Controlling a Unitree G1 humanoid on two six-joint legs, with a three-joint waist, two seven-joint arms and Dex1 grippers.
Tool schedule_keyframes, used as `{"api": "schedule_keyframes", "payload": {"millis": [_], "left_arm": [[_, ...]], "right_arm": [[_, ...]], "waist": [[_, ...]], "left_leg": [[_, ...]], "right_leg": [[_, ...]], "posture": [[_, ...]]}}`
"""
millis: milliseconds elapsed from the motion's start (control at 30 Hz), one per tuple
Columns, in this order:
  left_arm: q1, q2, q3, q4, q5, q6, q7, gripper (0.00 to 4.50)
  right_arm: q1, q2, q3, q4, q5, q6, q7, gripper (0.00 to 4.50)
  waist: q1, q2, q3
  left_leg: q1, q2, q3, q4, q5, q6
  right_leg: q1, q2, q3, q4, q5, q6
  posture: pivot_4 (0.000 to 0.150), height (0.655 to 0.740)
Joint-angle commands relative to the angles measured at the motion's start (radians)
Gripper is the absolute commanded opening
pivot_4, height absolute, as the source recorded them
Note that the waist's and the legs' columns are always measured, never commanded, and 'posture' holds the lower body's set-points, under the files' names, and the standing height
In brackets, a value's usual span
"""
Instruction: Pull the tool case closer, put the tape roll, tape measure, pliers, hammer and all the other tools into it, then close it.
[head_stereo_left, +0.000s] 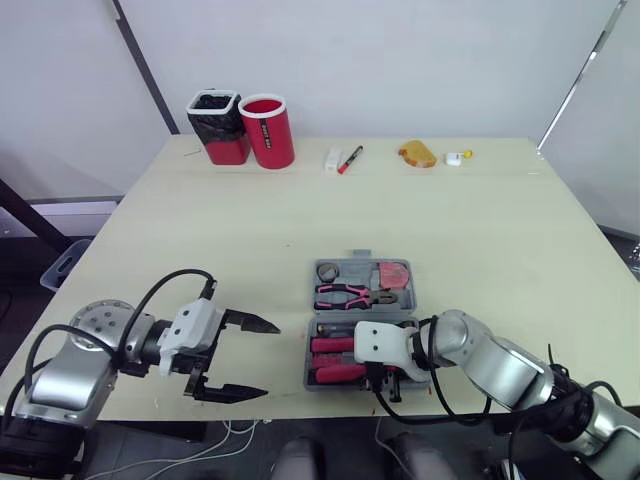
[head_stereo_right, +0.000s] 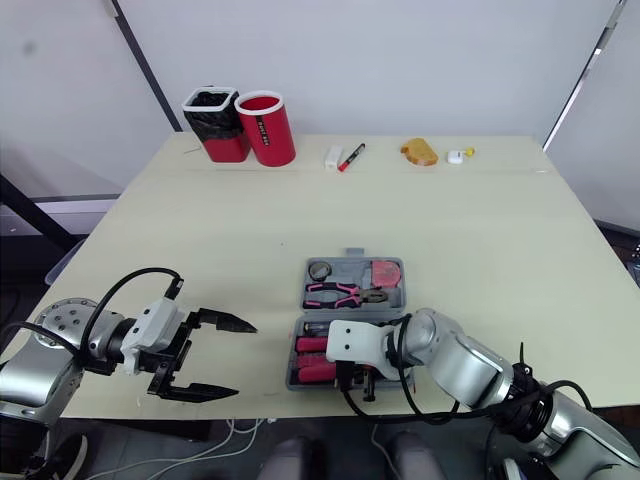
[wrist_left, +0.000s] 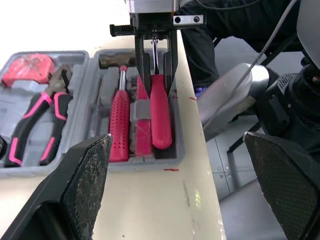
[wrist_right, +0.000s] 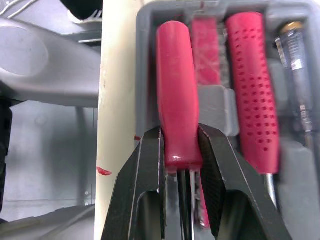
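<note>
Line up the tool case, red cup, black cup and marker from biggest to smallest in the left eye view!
1. tool case
2. red cup and black cup: they look about equal, so tied; both sit farther away
3. marker

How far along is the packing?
Done: the grey plastic tool case is close, holding pink-handled pliers and a perforated red-handled hammer. In hand: the right gripper is shut on a smooth red screwdriver handle in the case. Remaining: release, close the case; left gripper hovers open.
</note>
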Motion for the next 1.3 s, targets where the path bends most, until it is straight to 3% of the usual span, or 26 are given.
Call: {"api": "schedule_keyframes", "payload": {"millis": [33, 533, 600, 667, 700, 833, 1067, 1167, 1300], "left_arm": [[0.017, 0.017, 0.022, -0.030, -0.010, -0.021, -0.036, 4.50], [0.050, 0.024, 0.039, -0.049, -0.028, -0.015, -0.024, 4.50], [0.045, 0.025, 0.038, -0.044, -0.029, -0.013, -0.027, 4.50], [0.040, 0.026, 0.036, -0.038, -0.028, -0.014, -0.031, 4.50], [0.039, 0.026, 0.036, -0.036, -0.028, -0.014, -0.032, 4.50], [0.036, 0.025, 0.035, -0.031, -0.028, -0.016, -0.035, 4.50], [0.023, 0.022, 0.028, -0.014, -0.021, -0.027, -0.041, 4.50], [0.023, 0.024, 0.020, -0.003, -0.004, -0.050, -0.048, 4.50], [0.021, 0.015, 0.017, -0.006, -0.013, -0.044, -0.039, 4.50]], "right_arm": [[-0.019, 0.020, 0.004, -0.022, -0.009, 0.008, -0.005, 0.41], [-0.014, 0.077, 0.018, 0.012, -0.039, 0.010, -0.034, 0.41], [-0.012, 0.076, 0.014, 0.012, -0.038, 0.001, -0.032, 1.44], [-0.009, 0.072, 0.011, 0.005, -0.033, 0.000, -0.024, 2.11], [-0.007, 0.074, 0.006, 0.002, -0.032, 0.001, -0.026, 2.74], [-0.004, 0.076, -0.004, -0.004, -0.032, 0.000, -0.026, 4.44], [0.068, 0.076, -0.127, -0.019, 0.021, -0.110, -0.045, 4.44], [0.132, 0.055, -0.167, 0.003, 0.038, -0.266, -0.031, 3.77], [0.199, 0.059, -0.201, 0.055, 0.078, -0.407, 0.006, 2.21]], "waist": [[0.000, 0.000, 0.000], [-0.002, -0.001, -0.001], [-0.005, -0.001, -0.001], [-0.005, -0.001, -0.001], [-0.004, -0.001, -0.001], [-0.004, -0.002, -0.001], [-0.003, -0.002, -0.001], [-0.003, -0.002, -0.001], [-0.003, -0.002, -0.001]], "left_leg": [[0.000, 0.000, 0.000, 0.000, 0.000, 0.000], [0.000, 0.000, 0.000, 0.000, 0.000, 0.000], [0.001, 0.000, 0.000, 0.000, 0.000, 0.000], [0.001, 0.000, 0.000, 0.000, 0.000, 0.000], [0.001, 0.000, 0.000, 0.000, 0.000, 0.000], [0.001, 0.000, 0.000, 0.000, 0.000, 0.000], [0.001, 0.000, 0.000, 0.000, 0.000, 0.000], [0.000, 0.000, 0.000, 0.000, 0.000, 0.000], [0.000, 0.000, 0.000, 0.000, 0.000, 0.000]], "right_leg": [[0.000, 0.000, 0.000, 0.000, 0.000, 0.000], [-0.001, 0.000, 0.000, 0.001, 0.000, 0.000], [-0.001, 0.000, 0.000, 0.002, 0.000, 0.000], [-0.001, 0.000, 0.000, 0.003, 0.000, 0.000], [-0.001, 0.000, 0.000, 0.004, 0.000, 0.000], [-0.001, 0.000, 0.000, 0.004, 0.000, 0.000], [-0.002, 0.000, 0.000, 0.005, 0.000, 0.000], [-0.002, 0.000, 0.000, 0.005, 0.000, 0.000], [-0.002, 0.000, 0.000, 0.005, 0.000, 0.000]], "posture": [[0.150, 0.7400], [0.150, 0.7400], [0.150, 0.7400], [0.150, 0.7400], [0.150, 0.7400], [0.150, 0.7400], [0.150, 0.7400], [0.150, 0.7400], [0.150, 0.7400]]}}
